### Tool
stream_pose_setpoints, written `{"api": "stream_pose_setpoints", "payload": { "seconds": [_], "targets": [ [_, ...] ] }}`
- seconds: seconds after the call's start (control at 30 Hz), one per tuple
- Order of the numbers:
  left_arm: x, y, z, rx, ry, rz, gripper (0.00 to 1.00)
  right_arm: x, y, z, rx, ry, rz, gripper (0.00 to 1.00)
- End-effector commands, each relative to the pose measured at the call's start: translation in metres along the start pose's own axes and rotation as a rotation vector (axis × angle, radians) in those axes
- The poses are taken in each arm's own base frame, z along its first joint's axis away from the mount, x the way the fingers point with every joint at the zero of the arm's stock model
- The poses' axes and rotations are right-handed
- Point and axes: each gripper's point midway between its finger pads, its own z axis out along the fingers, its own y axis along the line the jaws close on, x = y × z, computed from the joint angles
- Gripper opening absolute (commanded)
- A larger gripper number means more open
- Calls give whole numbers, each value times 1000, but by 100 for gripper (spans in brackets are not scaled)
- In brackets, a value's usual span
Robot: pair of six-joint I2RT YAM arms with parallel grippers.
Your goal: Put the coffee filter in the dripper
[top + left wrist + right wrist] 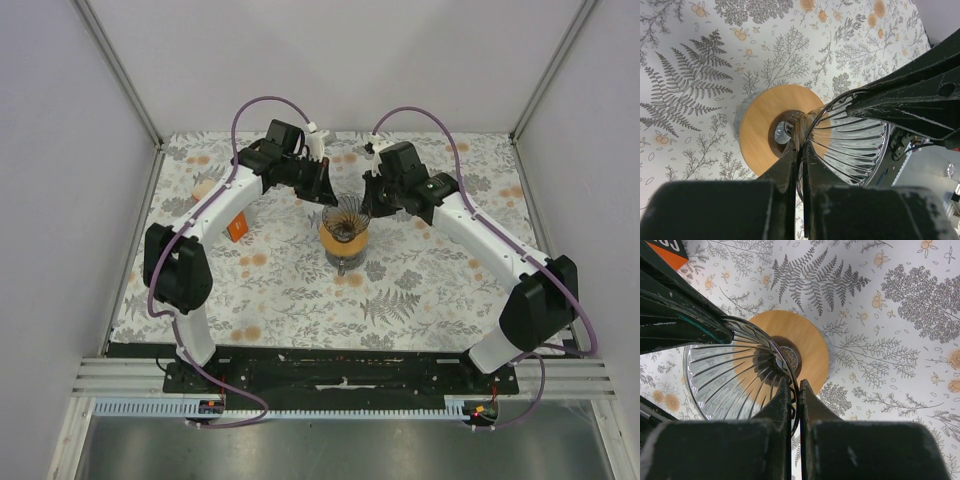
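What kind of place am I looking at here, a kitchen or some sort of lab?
Probably a lab test booth, not a kitchen: two robot arms bolted to a metal rail, plain white panels enclosing a table with a floral cloth, and a lone ribbed dripper between the arms.

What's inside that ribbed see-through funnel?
Nothing I can see: the dripper shows bare ribs, with the amber ring and its hole showing through. No paper filter. The left gripper and right gripper pinch the rim, hiding bits of wall.
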Motion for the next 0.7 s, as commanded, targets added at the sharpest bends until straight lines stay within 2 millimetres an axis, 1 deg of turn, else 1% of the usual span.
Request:
{"api": "stream_pose_setpoints", "payload": {
  "seconds": [0.0,0.13,0.23,0.43,0.57,0.67],
  "targets": [
    [-28,-8,-11,4,-101,26,2,-14,8,1,-7,-12,-32,0],
    [-22,-15,-17,21,-89,5,2,-8,8,6,-13,12,-31,0],
    [-16,-10,-16,1,-79,0,2,-3,7,12,-15,36,-28,0],
    [8,1,-3,0,-4,-44,2,11,3,19,-6,78,-25,0],
    [20,11,7,-13,30,-50,2,30,-6,30,23,128,-29,0],
    [34,17,15,-20,66,-52,2,43,-11,37,32,161,-24,0]
  ]
}}
